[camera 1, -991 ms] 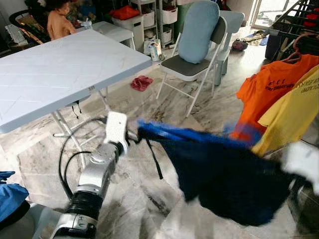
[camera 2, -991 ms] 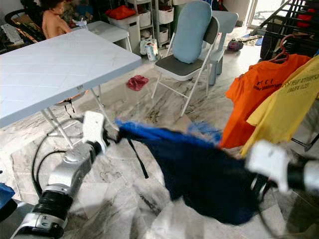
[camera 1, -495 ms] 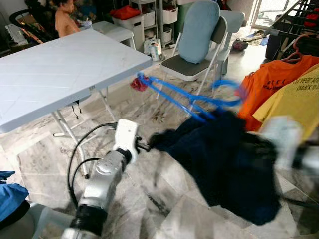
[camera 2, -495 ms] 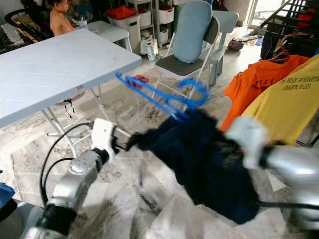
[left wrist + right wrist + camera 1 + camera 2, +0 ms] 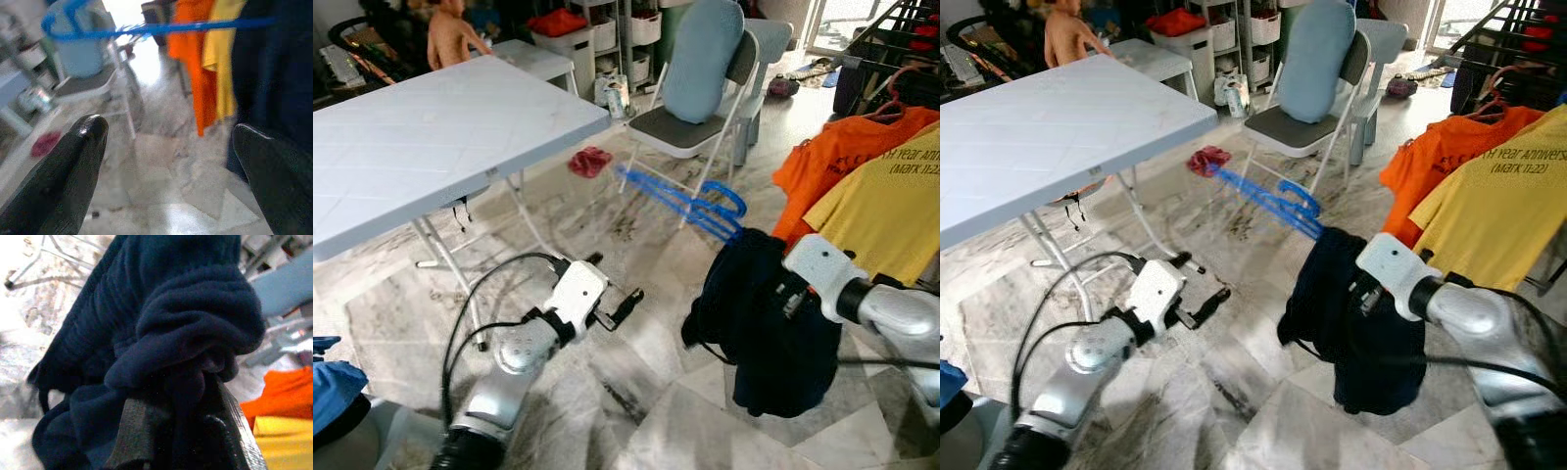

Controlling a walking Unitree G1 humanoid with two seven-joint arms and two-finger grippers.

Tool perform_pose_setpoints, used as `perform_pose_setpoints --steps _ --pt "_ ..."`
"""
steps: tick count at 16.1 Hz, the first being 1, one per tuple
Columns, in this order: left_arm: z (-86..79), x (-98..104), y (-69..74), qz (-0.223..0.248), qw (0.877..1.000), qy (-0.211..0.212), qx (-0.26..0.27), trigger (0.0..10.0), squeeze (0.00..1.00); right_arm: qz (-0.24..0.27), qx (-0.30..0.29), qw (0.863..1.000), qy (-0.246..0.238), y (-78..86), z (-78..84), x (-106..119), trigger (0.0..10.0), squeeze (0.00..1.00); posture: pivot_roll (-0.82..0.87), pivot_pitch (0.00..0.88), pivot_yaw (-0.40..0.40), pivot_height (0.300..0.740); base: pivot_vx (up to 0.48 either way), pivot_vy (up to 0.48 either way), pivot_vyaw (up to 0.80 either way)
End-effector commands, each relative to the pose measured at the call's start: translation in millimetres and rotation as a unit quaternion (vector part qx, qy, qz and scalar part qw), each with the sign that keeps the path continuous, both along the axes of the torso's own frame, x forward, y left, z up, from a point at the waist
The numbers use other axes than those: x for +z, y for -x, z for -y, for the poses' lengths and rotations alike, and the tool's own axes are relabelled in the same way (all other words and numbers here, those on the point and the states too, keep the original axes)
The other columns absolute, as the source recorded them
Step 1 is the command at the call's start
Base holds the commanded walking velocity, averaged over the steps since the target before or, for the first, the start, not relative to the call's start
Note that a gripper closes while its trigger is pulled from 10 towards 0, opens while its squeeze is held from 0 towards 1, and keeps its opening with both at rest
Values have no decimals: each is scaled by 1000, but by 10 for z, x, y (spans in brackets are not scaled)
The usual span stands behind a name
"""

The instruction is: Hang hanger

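Over marble floor (image 5: 636, 392), right gripper (image 5: 781, 294) clamps one navy garment (image 5: 773, 343) on one blue hanger (image 5: 680, 199); left gripper (image 5: 622, 305) gapes empty.

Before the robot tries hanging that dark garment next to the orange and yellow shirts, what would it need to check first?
1. Right gripper closed on the navy garment: ok.
2. Blue hanger seated in the garment: not ok; it sticks out sideways from the top.
3. Left gripper free to help: ok, open and holding nothing.
4. Free slot beside the orange shirt and yellow shirt: cannot tell.
5. Garment off the floor: ok, it hangs from the gripper.
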State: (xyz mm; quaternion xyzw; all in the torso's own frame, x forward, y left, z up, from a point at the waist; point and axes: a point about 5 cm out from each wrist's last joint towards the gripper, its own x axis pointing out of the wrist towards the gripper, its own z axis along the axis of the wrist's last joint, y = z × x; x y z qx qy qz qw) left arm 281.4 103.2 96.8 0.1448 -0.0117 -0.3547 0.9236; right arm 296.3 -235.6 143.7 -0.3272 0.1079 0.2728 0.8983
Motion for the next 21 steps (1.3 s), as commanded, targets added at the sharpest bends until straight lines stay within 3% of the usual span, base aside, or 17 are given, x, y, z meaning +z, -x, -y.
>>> perform_pose_setpoints --steps 1,3,5,8,9,11,12,13,16,17,18,19,21 --pt "-16 -1 72 6 1000 -4 -30 10000 1000 18 11 1000 5 -58 -41 58 10000 0 -218 0 55 740 0 0 0" --pt "-34 57 94 22 999 2 -44 10000 1000 -18 43 999 5 -38 -77 -12 10000 0 -217 0 56 740 0 0 0" --pt "-73 154 71 43 998 4 -48 10000 1000 -71 114 991 12 16 -145 -91 10000 0 -212 0 55 740 0 0 0" --pt "-164 192 49 55 997 -13 -60 10000 1000 -107 201 973 44 39 -191 -119 10000 0 -208 0 53 740 0 0 0" --pt "-235 156 108 47 995 -28 -85 10000 1000 -128 240 960 63 45 -185 -113 10000 0 -208 0 63 740 0 0 0" --pt "-249 138 195 25 990 -36 -135 10000 1000 -141 274 949 75 43 -166 -91 10000 0 -199 0 56 740 0 0 0" --pt "-255 126 206 20 988 -43 -147 10000 141 -138 283 946 77 36 -173 -79 10000 0 -199 0 56 740 0 0 0" --pt "-295 75 207 9 983 -69 -170 10000 0 -130 311 939 70 35 -233 -27 10000 0 -198 0 55 740 0 0 0" --pt "-373 100 91 13 977 -100 -186 10000 0 -120 361 922 70 62 -325 46 10000 0 -198 0 51 740 0 0 0" --pt "-378 146 28 15 977 -102 -189 8078 0 -115 366 920 82 54 -339 54 10000 0 -198 0 51 740 0 0 0" --pt "-379 173 -8 17 976 -104 -192 8078 0 -110 365 920 90 40 -347 57 10000 0 -198 0 51 740 0 0 0" --pt "-376 187 -41 20 974 -112 -194 10000 0 -94 362 924 82 12 -383 73 10000 0 -205 0 53 740 0 0 0" --pt "-366 225 -115 30 973 -119 -197 10000 0 -68 370 924 73 17 -433 91 10000 0 -205 0 54 740 0 0 0"
